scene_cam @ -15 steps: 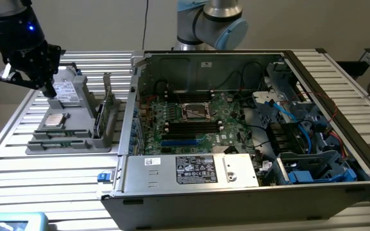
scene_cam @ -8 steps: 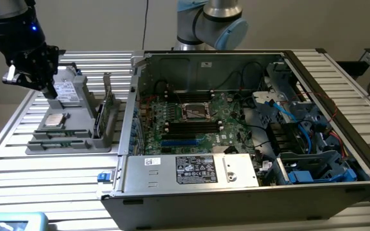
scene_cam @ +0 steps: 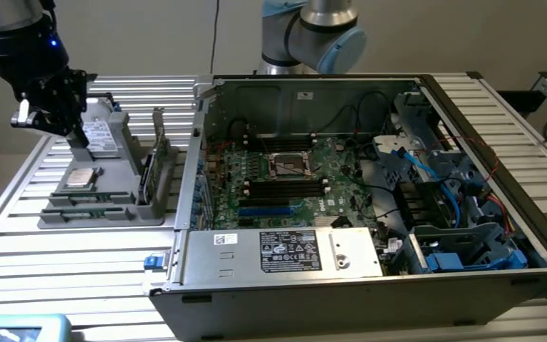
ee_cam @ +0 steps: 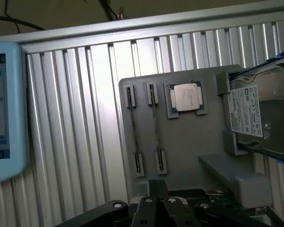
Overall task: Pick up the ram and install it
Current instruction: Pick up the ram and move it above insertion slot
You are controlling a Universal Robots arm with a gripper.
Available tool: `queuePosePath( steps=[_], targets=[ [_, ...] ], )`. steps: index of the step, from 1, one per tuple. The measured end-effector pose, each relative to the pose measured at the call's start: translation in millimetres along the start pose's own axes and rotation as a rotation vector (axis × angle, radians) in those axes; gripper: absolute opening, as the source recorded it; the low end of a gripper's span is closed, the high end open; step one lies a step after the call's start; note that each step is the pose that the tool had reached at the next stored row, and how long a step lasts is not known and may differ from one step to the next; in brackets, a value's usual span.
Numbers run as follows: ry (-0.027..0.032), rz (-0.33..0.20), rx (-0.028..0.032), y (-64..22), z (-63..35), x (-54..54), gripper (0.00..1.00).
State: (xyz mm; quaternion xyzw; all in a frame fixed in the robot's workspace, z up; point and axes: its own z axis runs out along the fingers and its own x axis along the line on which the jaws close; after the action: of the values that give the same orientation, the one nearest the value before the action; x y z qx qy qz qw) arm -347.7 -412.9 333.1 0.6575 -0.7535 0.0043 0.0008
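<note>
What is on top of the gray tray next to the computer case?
Two ram sticks on edge in slots, a silver processor, a hard drive and an upright green card. Whatever lies beneath the hard drive is covered.

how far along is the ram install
Done: nothing yet. Both ram sticks sit in their slots on the grey tray. In hand: the end effector is shut above that tray, with nothing seen in it. Left: the pickup, then seating a stick on the motherboard in the open case.
</note>
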Motion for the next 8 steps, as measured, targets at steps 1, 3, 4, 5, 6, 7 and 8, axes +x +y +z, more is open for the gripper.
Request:
queuePosePath(
  steps=[1,3,4,5,6,7,8],
  targets=[
    [0.0000,-0.006,0.0005,1.0,0.3,0.1,0.11],
    [-0.0002,-0.012,0.0010,3.9,0.9,0.5,0.11],
    [-0.0001,-0.015,0.0010,5.5,1.1,0.7,0.11],
    [-0.0001,-0.019,0.0011,7.0,1.4,0.9,0.11],
    [-0.0003,-0.023,0.0016,8.2,1.8,1.1,0.11],
    [-0.0003,-0.028,0.0020,9.3,2.3,1.3,0.12],
    [-0.0004,-0.033,0.0021,10.3,2.9,1.6,0.17]
  ],
)
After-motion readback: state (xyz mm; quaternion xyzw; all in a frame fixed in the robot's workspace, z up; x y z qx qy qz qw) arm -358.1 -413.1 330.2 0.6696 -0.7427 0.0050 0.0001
